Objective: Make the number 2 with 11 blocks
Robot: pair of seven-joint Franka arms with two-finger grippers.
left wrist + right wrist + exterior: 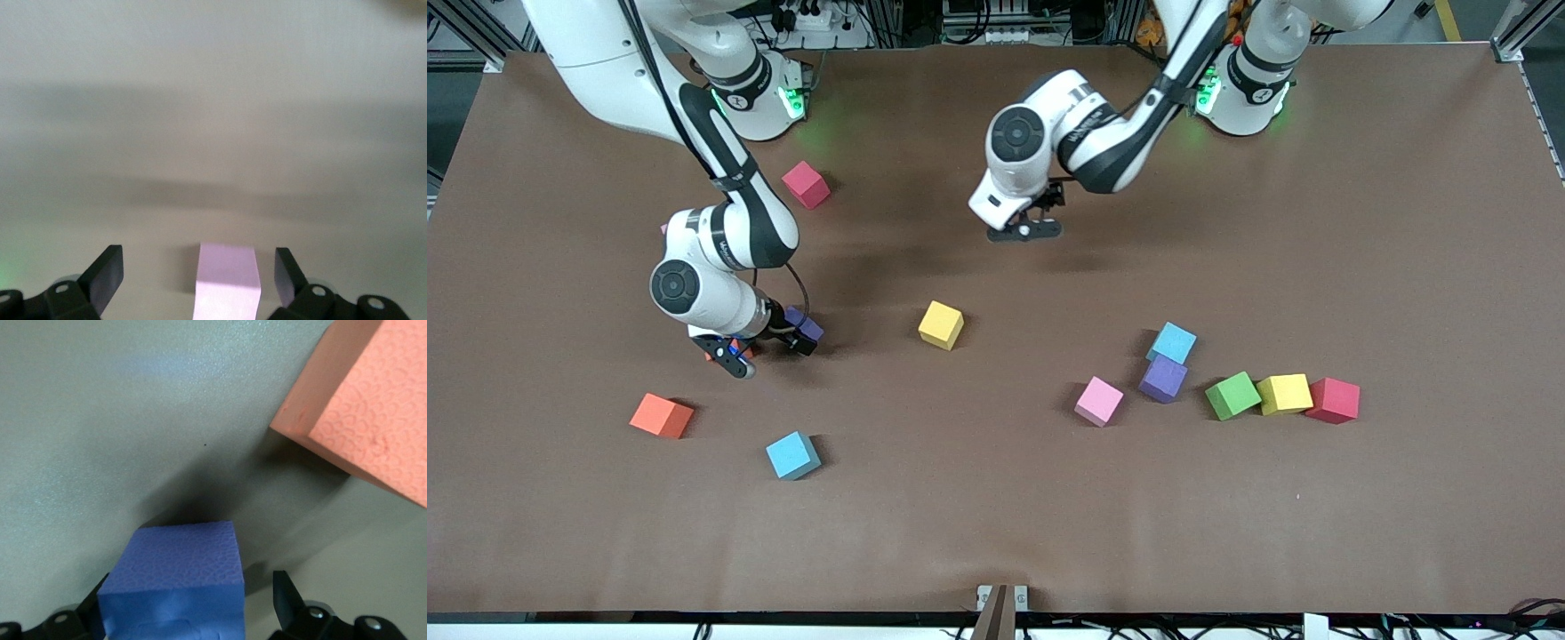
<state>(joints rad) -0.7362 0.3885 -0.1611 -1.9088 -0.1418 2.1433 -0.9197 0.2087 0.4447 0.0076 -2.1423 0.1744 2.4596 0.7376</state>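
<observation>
- The blocks have to make the 2, and none are in rows yet: they lie scattered over the worktop, so you are at the gathering stage.
- Right pincer is low at the right arm's end of the worktop, astride a purple cube. Its jaws are spread wider than the cube; one finger stands clear of the cube's side, so nothing is gripped.
- Centre that cube between the jaws before you close. An orange cube lies just beside it, so keep the outer finger off that one.
- Close gently, since foam gives, and lift straight up.
- Left pincer hangs over bare worktop near the middle, jaws apart. Its wrist view shows a pale pink cube between them with a gap on each side; whether that cube rests on the worktop I cannot tell.
- Most other cubes, including green, cluster toward the left arm's end, nearer the front camera; I would build there.
- Leave the crimson cubes alone.
</observation>
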